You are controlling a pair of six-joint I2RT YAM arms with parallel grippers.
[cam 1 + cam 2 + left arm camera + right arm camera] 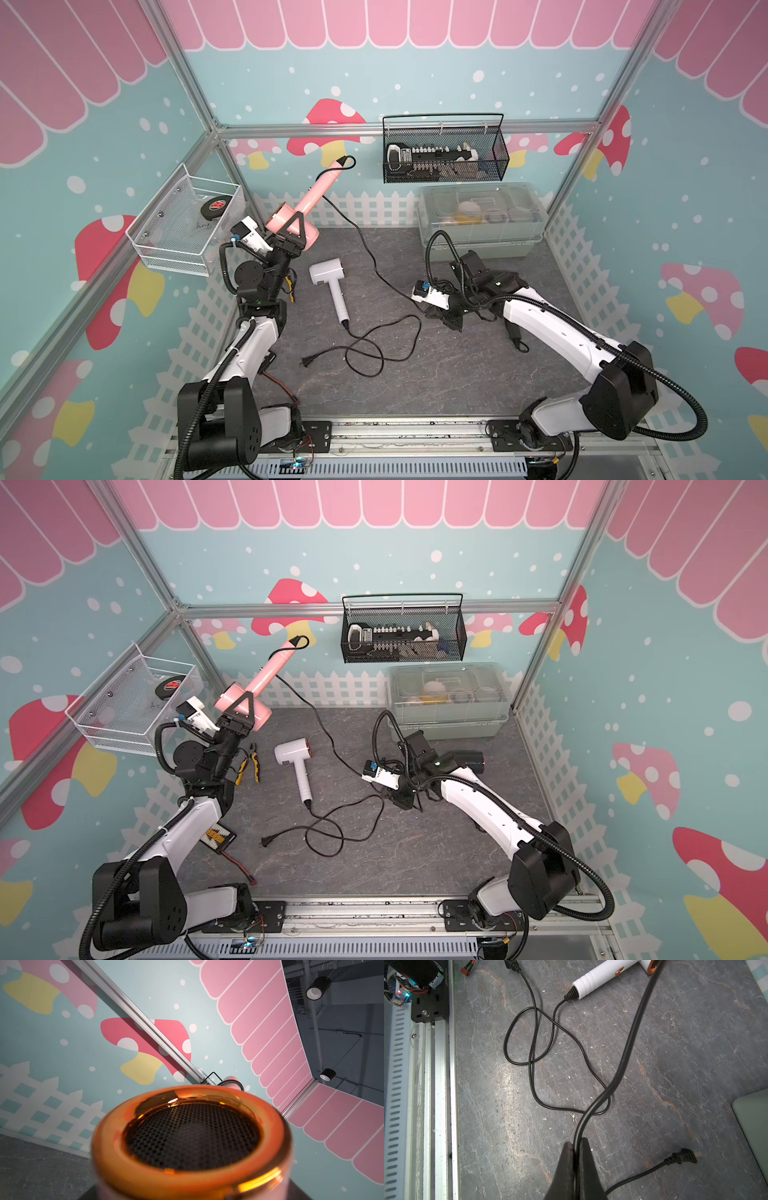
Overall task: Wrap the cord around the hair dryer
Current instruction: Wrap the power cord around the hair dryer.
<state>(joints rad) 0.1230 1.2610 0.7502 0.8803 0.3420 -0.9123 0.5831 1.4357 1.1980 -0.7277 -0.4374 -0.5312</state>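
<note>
Pink hair dryer (193, 1136), barrel clasped by left gripper (291, 227), is raised over the worktop's rear-left corner. Right gripper (576, 1147) is clenched on its cord (629, 1043), low near mid-worktop. Risk: the held cord crosses the white dryer's loose cord (504, 1043), so winding may snag it.

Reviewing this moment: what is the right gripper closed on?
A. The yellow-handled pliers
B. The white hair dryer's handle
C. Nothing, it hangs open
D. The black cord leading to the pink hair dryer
D. In the right wrist view the right gripper is pinched shut on the black cord, and in a top view that cord runs up to the handle end of the pink hair dryer.
</note>
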